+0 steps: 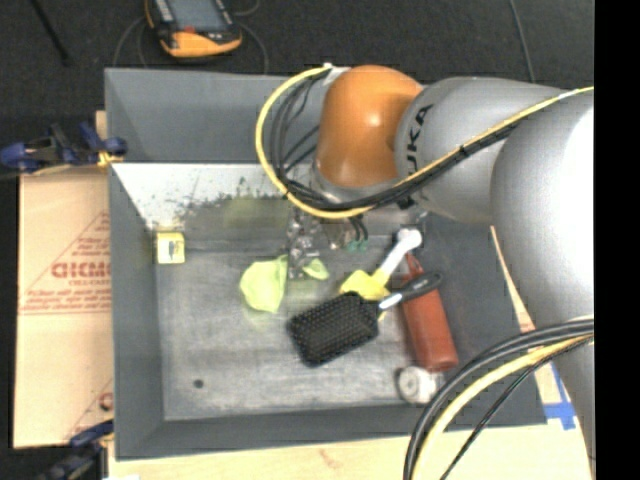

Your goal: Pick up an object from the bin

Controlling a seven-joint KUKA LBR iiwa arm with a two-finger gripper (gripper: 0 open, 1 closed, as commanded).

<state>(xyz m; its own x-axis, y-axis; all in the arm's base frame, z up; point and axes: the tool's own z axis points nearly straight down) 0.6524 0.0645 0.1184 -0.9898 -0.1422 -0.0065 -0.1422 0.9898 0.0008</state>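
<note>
Near the middle of the bin [135,298], the claw [300,256] is seen just beside a crumpled yellow-green lump [262,288], a black hairbrush [325,330] lying near; its spread cannot be told.

So the big grey arm [510,158] comes in from the right and bends over, its end pointing pretty much straight down under an orange cover [365,128]. Yellow and black cables [272,153] loop round the cover's left side. The gripper [302,251] hangs low just below, mostly tucked under it.
</note>
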